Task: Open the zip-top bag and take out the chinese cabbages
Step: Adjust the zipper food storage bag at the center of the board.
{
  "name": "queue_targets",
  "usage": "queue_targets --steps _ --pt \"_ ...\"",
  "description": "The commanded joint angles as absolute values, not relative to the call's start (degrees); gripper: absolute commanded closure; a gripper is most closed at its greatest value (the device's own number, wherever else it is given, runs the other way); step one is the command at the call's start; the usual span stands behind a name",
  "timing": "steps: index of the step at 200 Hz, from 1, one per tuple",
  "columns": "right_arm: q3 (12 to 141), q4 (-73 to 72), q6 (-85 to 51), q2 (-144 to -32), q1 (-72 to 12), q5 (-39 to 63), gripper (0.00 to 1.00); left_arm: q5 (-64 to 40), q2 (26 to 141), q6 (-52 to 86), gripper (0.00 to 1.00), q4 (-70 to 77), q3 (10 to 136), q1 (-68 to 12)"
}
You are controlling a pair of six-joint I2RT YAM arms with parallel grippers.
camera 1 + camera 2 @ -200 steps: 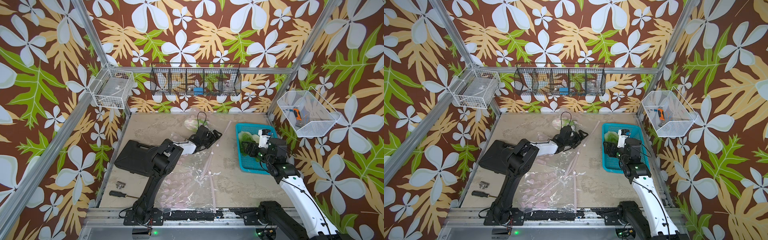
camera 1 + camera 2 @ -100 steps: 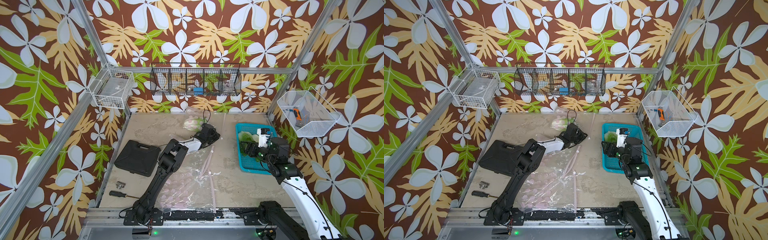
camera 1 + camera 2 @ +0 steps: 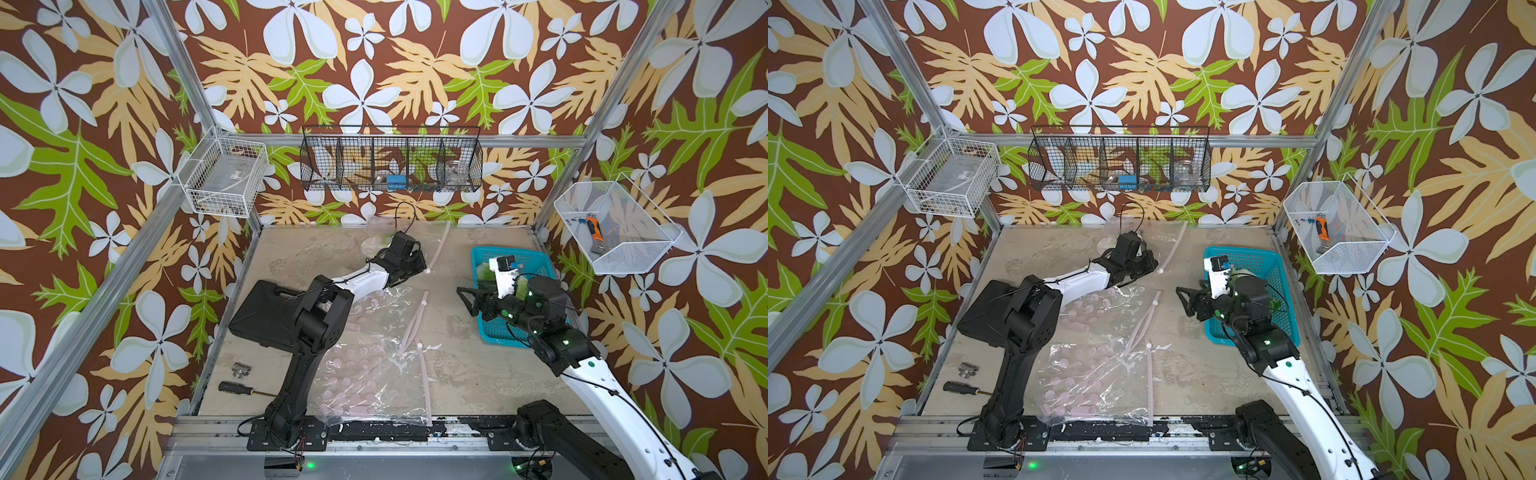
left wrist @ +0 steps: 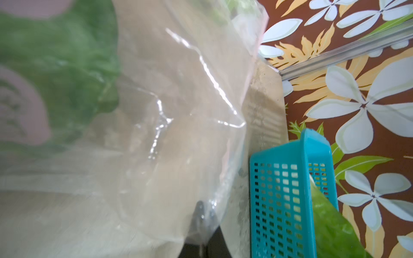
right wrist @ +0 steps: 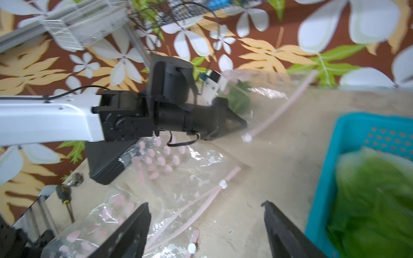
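Desk (image 3: 457, 353): beige, flower-papered walls around.
Left fingers (image 5: 235, 121): pinched shut on zip-top bag (image 4: 178, 107), far end.
Cabbages (image 4: 62, 67): one inside that bag, two more in blue basket (image 3: 490, 336).
Right fingers (image 5: 279, 227): wide, empty, beside basket.
Next: emptying step; right probably reaches into bag's mouth.

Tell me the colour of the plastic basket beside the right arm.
The basket is turquoise, with slotted walls; the left wrist view shows it best.
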State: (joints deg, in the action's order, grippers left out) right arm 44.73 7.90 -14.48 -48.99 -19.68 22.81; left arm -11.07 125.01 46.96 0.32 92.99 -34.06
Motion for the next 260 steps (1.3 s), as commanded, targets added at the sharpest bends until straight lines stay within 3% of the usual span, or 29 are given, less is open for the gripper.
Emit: queue_targets --steps 1,25,50,65,97,161,195,260 --pt "46.90 -0.76 -8.38 -49.49 -26.04 23.28 0.19 -17.11 118.42 41.37 1.00 -1.43 85.50 -32.78" --pt "48.36 -3.61 -2.46 -50.69 -34.34 18.82 0.19 -18.26 108.96 40.37 1.00 0.36 73.50 -31.20" --pt "47.40 -6.90 1.23 -51.79 -37.48 16.00 0.19 -21.73 101.49 37.64 1.00 0.46 65.86 -29.69" --pt "46.19 -9.15 5.21 -51.80 -41.09 13.81 0.17 -24.12 99.23 35.14 1.00 -2.40 64.60 -28.53" --pt "43.36 -12.74 15.99 -54.55 -50.66 -1.40 0.14 -25.17 93.83 32.92 1.00 -4.46 60.87 -26.09" --pt "32.55 -31.67 33.93 -62.51 -54.76 -14.87 0.07 -30.35 84.46 27.49 1.00 -9.48 55.71 -22.54" --pt "31.25 -39.96 46.95 -70.91 -60.94 -27.26 0.00 -31.37 80.53 25.39 1.00 -11.79 53.93 -21.41" --pt "35.59 -39.28 46.62 -78.66 -62.14 -25.68 0.07 -33.53 76.97 23.58 1.00 -13.53 52.93 -20.57"
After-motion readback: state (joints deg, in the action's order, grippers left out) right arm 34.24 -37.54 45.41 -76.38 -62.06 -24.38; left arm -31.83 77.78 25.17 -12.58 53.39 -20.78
